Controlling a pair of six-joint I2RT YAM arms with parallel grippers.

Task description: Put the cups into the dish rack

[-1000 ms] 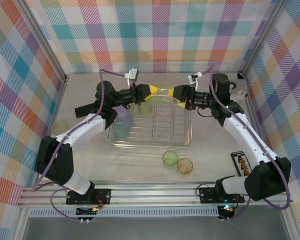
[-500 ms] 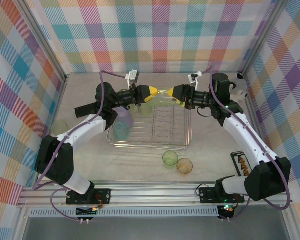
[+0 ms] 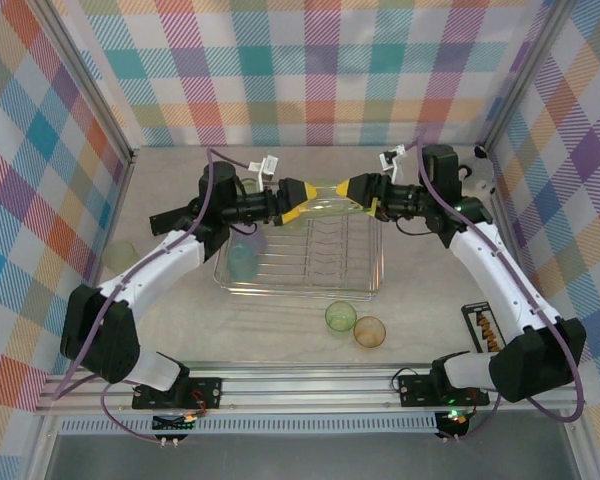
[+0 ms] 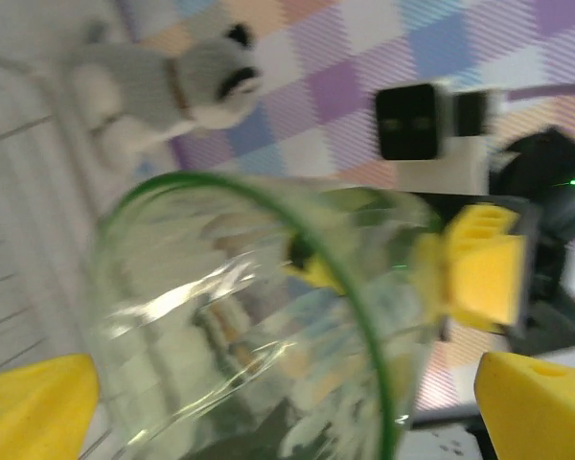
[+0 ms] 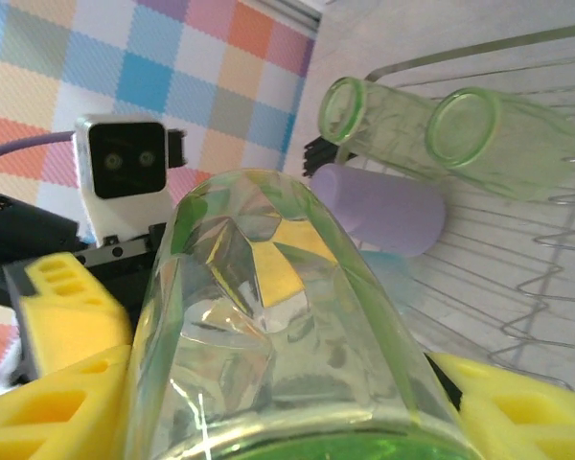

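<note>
Above far edge of dish rack point(image 3: 280, 290) | tall green cup point(image 3: 328, 200) airborne, level, long axis left-right, mouth toward left gripper point(image 3: 305, 200), base toward right gripper point(image 3: 352, 192) | left gripper released, pads point(image 4: 34, 402) clear of the cup | right gripper grasping cup's base end | rack lies below, toward the near side.

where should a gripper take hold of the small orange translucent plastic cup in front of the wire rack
Probably the rim, from above. The small orange translucent plastic cup stands upright, mouth open upward, and a green translucent plastic cup sits close on its left-arm side, crowding a side pinch. One finger inside and one outside the wall on the right-arm side looks safest.
</note>
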